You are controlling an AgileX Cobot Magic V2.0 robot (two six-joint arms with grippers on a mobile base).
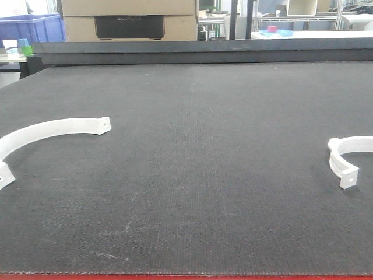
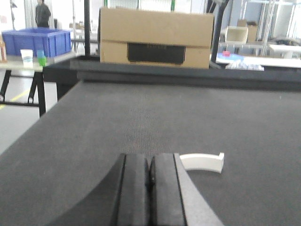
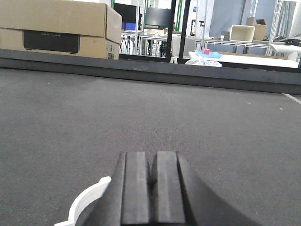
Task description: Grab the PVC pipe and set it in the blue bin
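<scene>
Two white curved PVC pipe pieces lie on the black mat: a long arc at the left and a smaller half ring at the right edge. The blue bin stands far back left, off the table; it is also in the left wrist view as the blue bin. My left gripper is shut and empty, with the end of a white piece just to its right. My right gripper is shut and empty, with a white half ring at its lower left. Neither gripper shows in the front view.
A raised black ledge runs along the table's far edge. A cardboard box sits behind it. A side table with cups stands left, in front of the bin. The mat's red front edge is close.
</scene>
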